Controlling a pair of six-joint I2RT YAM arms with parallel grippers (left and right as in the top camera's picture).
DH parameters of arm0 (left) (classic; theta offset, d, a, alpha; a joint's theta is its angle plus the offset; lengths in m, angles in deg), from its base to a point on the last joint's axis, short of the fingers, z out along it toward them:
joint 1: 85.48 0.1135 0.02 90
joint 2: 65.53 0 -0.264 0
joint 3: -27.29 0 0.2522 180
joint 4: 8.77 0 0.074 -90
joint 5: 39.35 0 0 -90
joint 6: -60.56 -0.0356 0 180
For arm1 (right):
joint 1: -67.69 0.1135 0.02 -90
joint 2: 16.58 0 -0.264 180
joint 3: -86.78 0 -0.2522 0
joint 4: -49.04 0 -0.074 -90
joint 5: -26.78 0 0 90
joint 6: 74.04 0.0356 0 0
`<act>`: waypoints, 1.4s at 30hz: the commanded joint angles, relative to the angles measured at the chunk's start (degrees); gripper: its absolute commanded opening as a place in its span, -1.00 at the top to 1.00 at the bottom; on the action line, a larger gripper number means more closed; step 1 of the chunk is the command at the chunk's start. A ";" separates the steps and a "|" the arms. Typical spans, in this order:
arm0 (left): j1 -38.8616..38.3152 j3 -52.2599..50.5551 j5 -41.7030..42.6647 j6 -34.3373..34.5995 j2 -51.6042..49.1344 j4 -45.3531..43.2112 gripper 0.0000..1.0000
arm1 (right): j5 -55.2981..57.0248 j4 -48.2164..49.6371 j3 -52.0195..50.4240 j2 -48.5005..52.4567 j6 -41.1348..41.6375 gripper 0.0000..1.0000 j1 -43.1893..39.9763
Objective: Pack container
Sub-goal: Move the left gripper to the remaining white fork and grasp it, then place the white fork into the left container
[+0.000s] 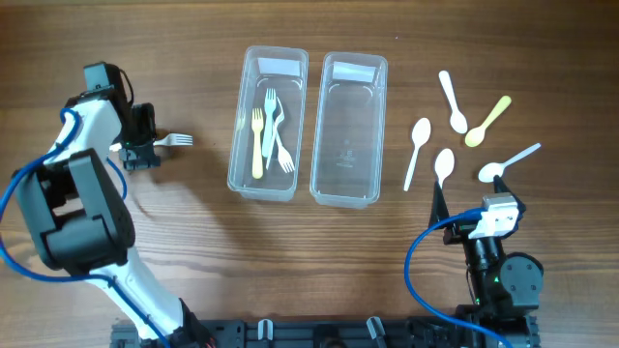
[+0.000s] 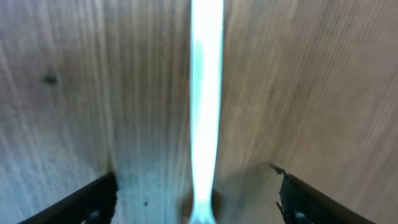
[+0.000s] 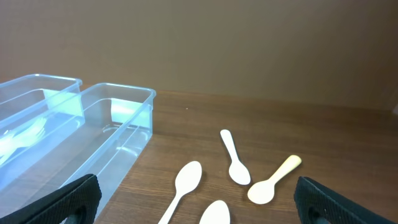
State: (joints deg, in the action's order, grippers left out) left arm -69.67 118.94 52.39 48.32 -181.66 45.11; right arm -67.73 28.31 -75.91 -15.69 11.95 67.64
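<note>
The two clear containers are standing side by side near the far edge of the table (image 1: 193, 261), about midway along it, their long sides just beside each other. The left container (image 1: 242, 145) is holding a few forks lying lengthwise: a yellow fork (image 1: 257, 145) and white forks (image 1: 282, 150) beside it. The right container (image 1: 346, 145) is showing only its bare floor.

Five spoons are lying loose between the right container and the right edge. Two white spoons (image 1: 418, 145) (image 1: 444, 164) are resting just beside the container, a third white spoon (image 1: 453, 101) and a yellow spoon (image 1: 488, 119) are sitting nearer the far right corner, and a pale spoon (image 1: 505, 166) is lying closest to the right edge.

A loose fork (image 1: 176, 140) is lying flat on the wood near the left edge, tines pointing toward the containers. The left gripper (image 2: 194, 174) is hovering low over its handle, fingers spread wide on either side and apart from it.

The right gripper (image 3: 196, 183) is sitting near the near right corner, just short of the spoons and facing them, its fingers spread wide and holding nothing.
</note>
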 commanded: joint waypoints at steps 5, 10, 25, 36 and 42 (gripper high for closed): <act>-0.20 -0.20 -2.03 0.87 -6.03 1.53 -0.36 | -0.68 0.17 -0.22 -0.28 -0.37 -0.99 -0.20; -0.20 -0.20 -1.18 0.87 -6.51 3.89 0.24 | -0.68 0.17 -0.22 -0.28 -0.35 -0.99 -0.20; 4.00 -0.17 1.84 -11.98 1.40 2.21 0.92 | -0.68 0.15 -0.22 -0.28 -0.35 -0.99 -0.20; 1.66 -0.17 8.00 -30.91 25.24 -0.70 0.92 | -0.68 0.17 -0.22 -0.28 -0.35 -0.99 -0.20; -10.54 -0.17 10.91 -51.65 35.04 -7.15 0.92 | -0.68 0.17 -0.22 -0.28 -0.35 -1.00 -0.20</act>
State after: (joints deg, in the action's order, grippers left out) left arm -74.87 118.83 61.07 11.27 -151.31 39.58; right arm -67.73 28.31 -75.91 -15.69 11.97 67.64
